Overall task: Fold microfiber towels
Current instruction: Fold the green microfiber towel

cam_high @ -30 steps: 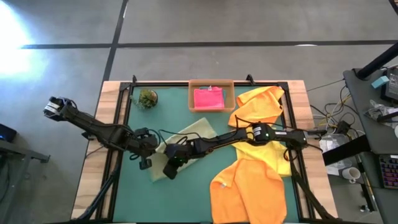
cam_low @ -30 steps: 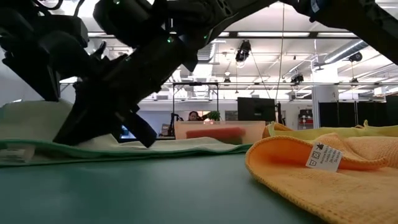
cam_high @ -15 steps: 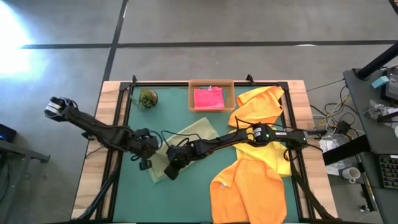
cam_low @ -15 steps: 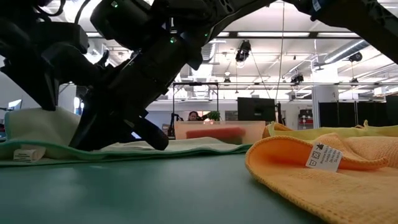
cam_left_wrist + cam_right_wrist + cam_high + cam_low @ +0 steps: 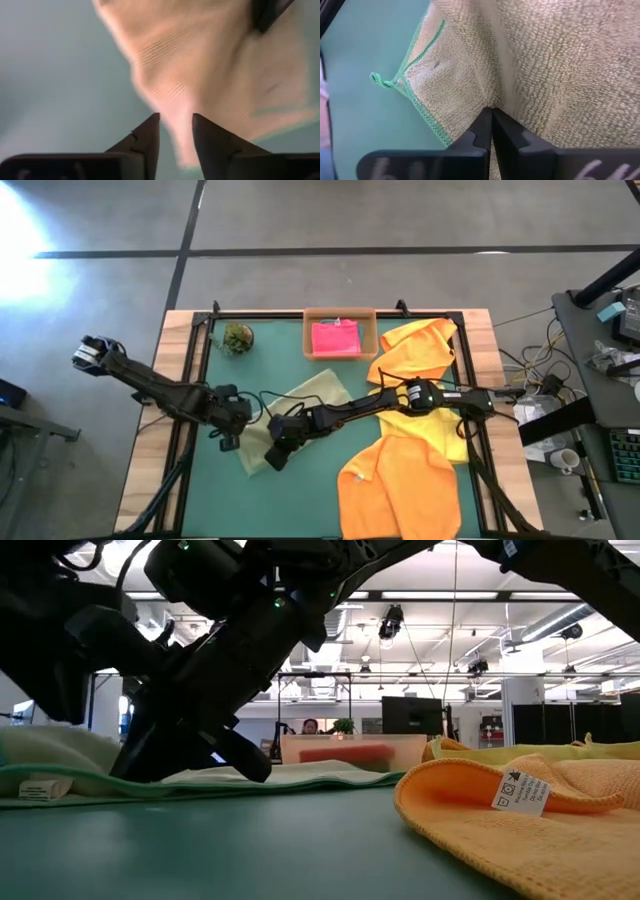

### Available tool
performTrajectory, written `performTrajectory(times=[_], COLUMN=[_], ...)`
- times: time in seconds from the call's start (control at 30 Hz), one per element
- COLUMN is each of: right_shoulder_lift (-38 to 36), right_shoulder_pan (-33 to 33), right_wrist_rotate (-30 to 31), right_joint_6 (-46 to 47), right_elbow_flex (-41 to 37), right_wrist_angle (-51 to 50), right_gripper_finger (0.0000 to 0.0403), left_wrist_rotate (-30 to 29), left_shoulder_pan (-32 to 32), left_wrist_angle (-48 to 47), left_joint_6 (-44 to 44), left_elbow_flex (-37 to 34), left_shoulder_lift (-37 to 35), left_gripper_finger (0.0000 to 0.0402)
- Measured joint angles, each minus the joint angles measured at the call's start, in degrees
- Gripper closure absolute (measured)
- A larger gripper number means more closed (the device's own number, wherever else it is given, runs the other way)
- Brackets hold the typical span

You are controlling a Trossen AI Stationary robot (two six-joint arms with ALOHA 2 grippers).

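From above, the pale sage towel lies mid-table on the green mat, whose near-left stretch is bare. The right end effector is clenched on its near edge; the left end effector sits beside it, fingers parted. Orange towels crowd the right side, and a pink one fills the tray.

At table level, an orange towel's white tag is plainly visible.

The right wrist view shows green hem stitching.
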Motion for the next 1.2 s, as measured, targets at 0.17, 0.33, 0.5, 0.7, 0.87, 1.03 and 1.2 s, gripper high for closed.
performTrajectory(times=[0.17,0.33,0.5,0.7,0.87,1.03,1.2], right_shoulder_lift=[0.0,-0.2,-0.6,-2.0,-4.0,-7.5,-11.2], right_shoulder_pan=[1.1,2.0,3.4,6.0,8.2,9.2,9.3], right_wrist_rotate=[-5.3,-8.4,-12.1,-13.3,-12.0,-6.2,5.9], right_joint_6=[-4.8,-9.3,-12.8,-13.8,-13.3,-11.2,-9.9], right_elbow_flex=[0.0,0.2,0.2,0.0,-0.3,-0.3,-0.3], right_wrist_angle=[-2.0,-7.9,-12.6,-18.8,-20.8,-23.0,-28.9], right_gripper_finger=[0.0394,0.0394,0.0394,0.0394,0.0394,0.0394,0.0394], left_wrist_rotate=[0.0,0.0,0.0,0.0,0.0,-0.1,-0.7], left_shoulder_pan=[0.0,0.0,0.0,0.0,0.0,0.0,0.0], left_wrist_angle=[-9.0,-11.2,-10.8,-10.4,-8.4,-3.0,10.8], left_joint_6=[2.0,2.1,2.1,2.1,2.1,2.6,10.0], left_elbow_flex=[1.2,1.1,1.0,1.0,1.0,1.0,0.4], left_shoulder_lift=[-0.7,-1.2,-1.1,-1.0,-1.0,-1.0,-0.8], left_gripper_finger=[0.0275,0.0273,0.0273,0.0273,0.0273,0.0273,0.0273])
